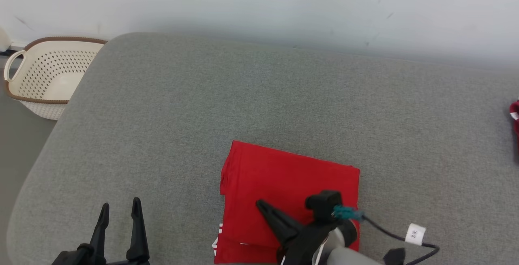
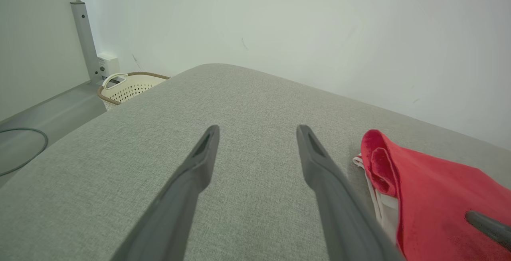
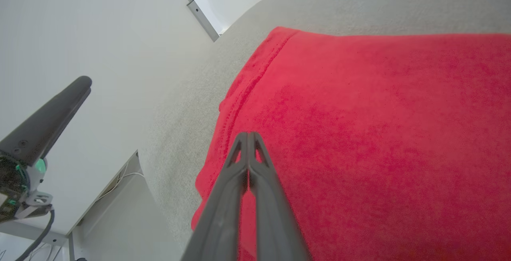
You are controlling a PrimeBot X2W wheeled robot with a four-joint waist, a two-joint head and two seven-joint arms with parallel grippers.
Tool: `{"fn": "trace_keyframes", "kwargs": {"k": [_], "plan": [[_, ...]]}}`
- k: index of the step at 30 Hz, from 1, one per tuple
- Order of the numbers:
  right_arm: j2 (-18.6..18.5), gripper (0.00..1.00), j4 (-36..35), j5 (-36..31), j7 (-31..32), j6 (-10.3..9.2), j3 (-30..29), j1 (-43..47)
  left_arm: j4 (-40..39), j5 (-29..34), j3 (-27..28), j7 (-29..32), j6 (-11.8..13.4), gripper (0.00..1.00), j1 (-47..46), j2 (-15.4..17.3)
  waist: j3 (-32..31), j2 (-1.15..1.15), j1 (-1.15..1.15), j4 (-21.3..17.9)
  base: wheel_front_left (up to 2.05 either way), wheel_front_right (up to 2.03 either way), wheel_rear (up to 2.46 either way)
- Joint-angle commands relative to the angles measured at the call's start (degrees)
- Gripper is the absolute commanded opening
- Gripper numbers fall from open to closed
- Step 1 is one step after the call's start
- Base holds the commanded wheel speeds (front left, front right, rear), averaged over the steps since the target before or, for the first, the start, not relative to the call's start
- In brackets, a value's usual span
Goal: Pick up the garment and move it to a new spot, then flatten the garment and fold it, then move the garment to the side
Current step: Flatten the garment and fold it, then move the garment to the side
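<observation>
The red garment [image 1: 284,184] lies folded into a neat rectangle near the front edge of the grey padded table [image 1: 259,103]. My right gripper [image 1: 259,203] rests over the garment's near half, its fingers pressed together with nothing between them. In the right wrist view the shut right gripper [image 3: 248,134] points across the red garment [image 3: 379,133] toward its left hem. My left gripper [image 1: 120,205] stands open at the lower left, over bare grey fabric and apart from the cloth. The left wrist view has the open left gripper [image 2: 257,129] with the garment [image 2: 431,189] to its right.
A cream perforated basket [image 1: 48,74] with a brown rim sits on the floor beyond the table's left end. Another red item [image 1: 515,115] peeks in at the right edge. A white wall runs behind the table. A black cable with a white tag [image 1: 415,233] trails from my right wrist.
</observation>
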Motion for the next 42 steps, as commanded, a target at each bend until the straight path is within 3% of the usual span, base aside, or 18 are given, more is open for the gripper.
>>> {"fn": "trace_keyframes", "kwargs": {"k": [1, 2, 3, 4, 16, 40, 41, 42], "plan": [[-0.65, 0.37, -0.55, 0.04, -0.09, 0.02, -0.98, -0.79, -0.16, -0.31, 0.23, -0.22, 0.17, 1.00, 0.78, 0.04, -0.13, 0.00, 0.00, -0.40, 0.00, 0.00, 0.00], [-1.24, 0.72, -1.07, -0.36, -0.09, 0.02, -2.25, -0.93, -0.28, -0.32, 0.33, -0.22, 0.19, 1.00, 0.86, 0.04, -0.18, 0.00, 0.00, -0.63, 0.00, 0.00, 0.00], [-1.83, 0.96, -1.60, -0.79, -0.08, 0.02, -3.69, -0.82, -0.39, -0.30, 0.47, -0.22, 0.18, 1.00, 0.95, 0.05, -0.21, 0.00, 0.00, -0.91, 0.00, 0.00, 0.00], [-2.35, 1.00, -2.05, -1.08, -0.08, 0.02, -5.05, -0.55, -0.49, -0.27, 0.64, -0.23, 0.27, 1.00, 1.12, 0.05, -0.28, 0.00, 0.00, -1.26, 0.00, 0.00, 0.00], [-9.89, 1.00, -4.00, -7.76, -0.08, 0.02, -21.45, 4.48, -1.13, 0.45, 1.70, -0.23, 0.31, 1.00, 2.15, 0.05, -1.14, 0.00, 0.00, -4.98, 0.00, 0.00, 0.00], [-9.22, 1.00, -3.30, -1.99, 9.06, 0.02, -15.86, 7.85, -1.08, -0.37, 1.30, -0.23, 0.43, 1.00, 1.56, 0.05, -0.20, 0.00, 0.00, -5.36, 0.00, 0.00, 0.00], [-9.21, 0.87, -3.31, -1.79, 9.20, 0.02, -15.52, 7.93, -1.05, -0.44, 1.30, -0.23, 0.45, 1.00, 1.57, 0.05, -0.18, 0.00, 0.00, -5.36, 0.00, 0.00, 0.00], [-9.00, 0.41, -3.49, -1.28, 9.22, 0.02, -15.29, 7.92, -1.02, -0.48, 1.32, -0.23, 0.48, 1.00, 1.57, 0.04, -0.15, 0.00, 0.00, -5.38, 0.00, 0.00, 0.00]]}}
